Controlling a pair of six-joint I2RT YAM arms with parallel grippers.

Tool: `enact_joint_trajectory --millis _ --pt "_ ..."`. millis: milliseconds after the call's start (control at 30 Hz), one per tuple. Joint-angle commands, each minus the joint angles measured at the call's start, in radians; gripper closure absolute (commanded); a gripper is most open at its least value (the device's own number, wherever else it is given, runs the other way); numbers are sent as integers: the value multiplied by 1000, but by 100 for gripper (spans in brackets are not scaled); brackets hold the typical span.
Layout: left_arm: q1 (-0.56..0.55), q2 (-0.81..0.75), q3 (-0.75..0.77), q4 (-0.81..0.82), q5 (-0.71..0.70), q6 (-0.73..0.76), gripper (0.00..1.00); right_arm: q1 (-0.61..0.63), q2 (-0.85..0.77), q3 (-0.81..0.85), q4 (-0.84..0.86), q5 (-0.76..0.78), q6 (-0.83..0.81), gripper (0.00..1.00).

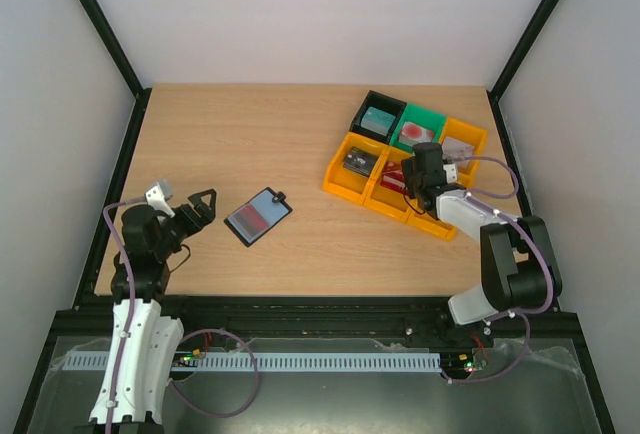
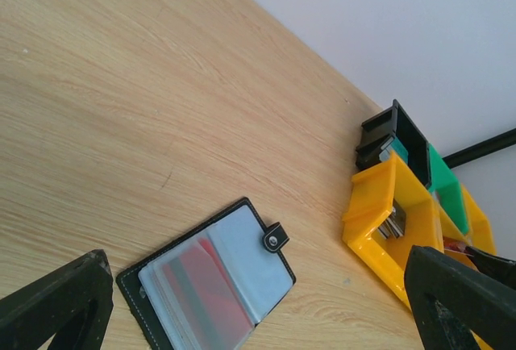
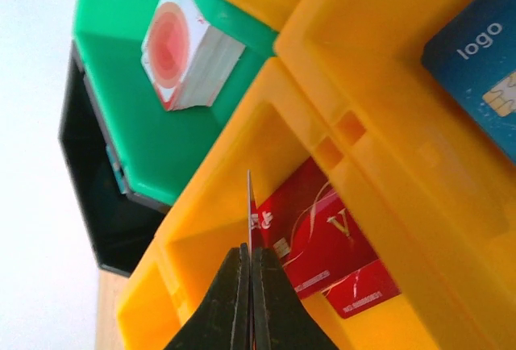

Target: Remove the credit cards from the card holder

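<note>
The card holder (image 1: 258, 216) lies open on the table left of centre, a black wallet with a snap tab. In the left wrist view, the card holder (image 2: 242, 257) shows a red card (image 2: 205, 289) behind its clear sleeves. My left gripper (image 1: 200, 206) is open and empty just left of it, its fingertips (image 2: 60, 302) wide apart. My right gripper (image 3: 251, 249) is shut on a thin card (image 3: 249, 205) seen edge-on, held over a yellow bin (image 1: 395, 194). Two red cards (image 3: 330, 241) lie in that bin.
A cluster of yellow, green and black bins (image 1: 350, 179) stands at the back right. A blue card (image 3: 476, 60) lies in a neighbouring yellow bin. A white block with a red circle (image 3: 181, 47) sits in the green bin (image 3: 121, 84).
</note>
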Motion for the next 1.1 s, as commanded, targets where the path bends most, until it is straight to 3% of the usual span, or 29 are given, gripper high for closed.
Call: enact_joint_trajectory --millis 0,267,333,433,567,867,967,1067 --pt "8 0 -19 26 -12 -4 1 -1 40 48 20 27 24 98" --pt "9 1 -19 31 -7 -1 1 -2 60 57 -1 56 7 97" --pt "9 0 -20 31 -7 0 1 -1 59 54 -18 64 20 85" --pt "9 -1 -20 31 -3 2 1 -2 48 78 -62 76 8 57" --pt "9 1 -23 37 4 1 1 -1 10 127 -130 134 -59 42" --pt "9 4 -23 47 15 6 1 0 -43 231 -267 231 -200 26" --pt "9 9 -20 49 18 7 1 1 -53 288 -284 189 -351 30" --pt "9 15 -17 38 9 -8 1 3 7 417 -485 75 -583 36"
